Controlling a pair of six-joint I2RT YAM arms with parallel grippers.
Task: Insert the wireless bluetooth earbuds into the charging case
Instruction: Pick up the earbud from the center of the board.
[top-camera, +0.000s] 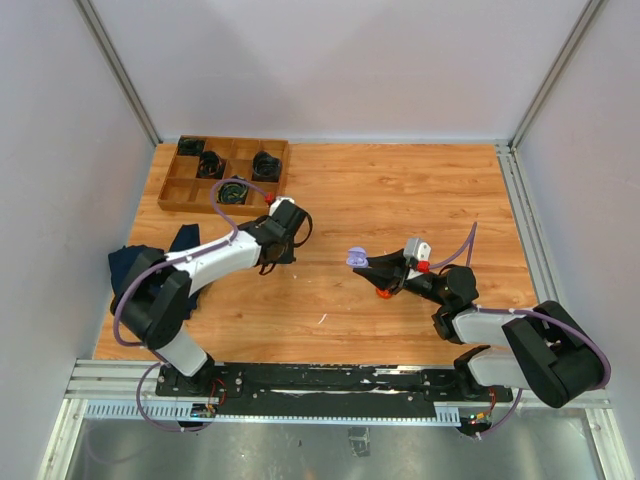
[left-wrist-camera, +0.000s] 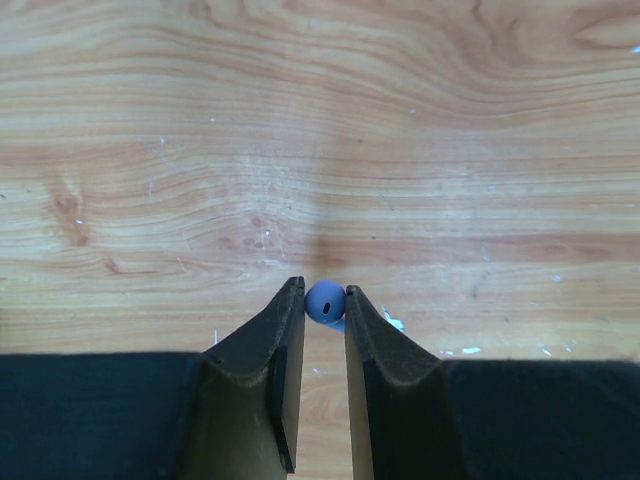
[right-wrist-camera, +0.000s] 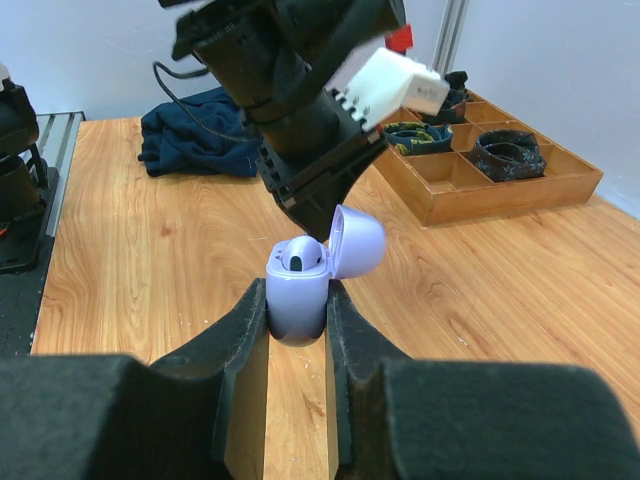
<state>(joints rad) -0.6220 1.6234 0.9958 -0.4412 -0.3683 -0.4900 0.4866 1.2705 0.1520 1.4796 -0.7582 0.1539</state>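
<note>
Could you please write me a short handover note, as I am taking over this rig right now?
Left gripper: shut on the small lilac-blue plastic earbud, down at the wooden table.
Right gripper: shut on the lilac rounded charging case, lid flipped open.
Done: case open, bud gripped.
Left: lift the bud, carry it to the case, seat it, close the lid. Another bud already sits inside.
</note>
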